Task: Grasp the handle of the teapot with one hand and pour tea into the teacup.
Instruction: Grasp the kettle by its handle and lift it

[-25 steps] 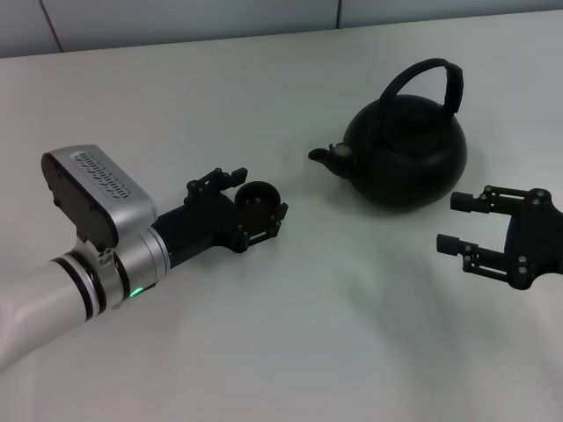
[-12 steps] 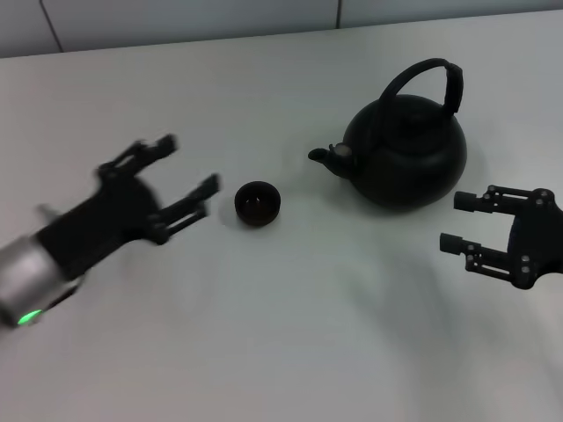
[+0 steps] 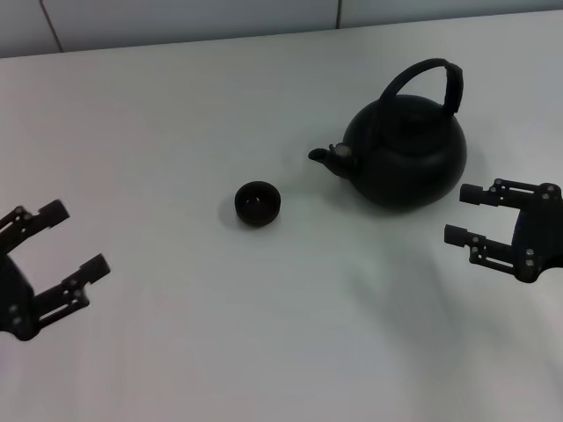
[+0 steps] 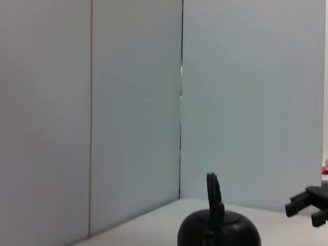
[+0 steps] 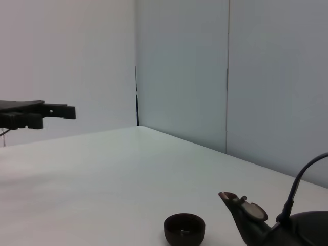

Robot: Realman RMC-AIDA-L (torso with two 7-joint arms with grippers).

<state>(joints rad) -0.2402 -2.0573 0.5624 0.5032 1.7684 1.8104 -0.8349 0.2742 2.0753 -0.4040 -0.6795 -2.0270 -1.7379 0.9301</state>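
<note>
The matte-black teapot [image 3: 405, 156] stands on the white table at the right, its stubby spout [image 3: 324, 156] facing the teacup. Its arched handle [image 3: 431, 72] stands upright. The tiny black teacup [image 3: 258, 203] sits to the left of the spout, a little apart. My right gripper [image 3: 459, 214] is open and empty, just to the right of and nearer than the teapot, not touching it. My left gripper [image 3: 77, 237] is open and empty at the front left, far from the cup. The right wrist view shows the cup [image 5: 184, 228], the spout [image 5: 242, 211] and the left gripper [image 5: 38, 114].
The white table [image 3: 264, 334] spreads around both objects. A light wall [image 3: 176, 18] runs along its far edge. The left wrist view shows the teapot [image 4: 219, 233], its handle [image 4: 214, 192] edge-on and the right gripper [image 4: 307, 202] beyond it.
My left gripper has drawn back from around the teacup to the front left, leaving the cup standing in place. My right gripper has barely moved.
</note>
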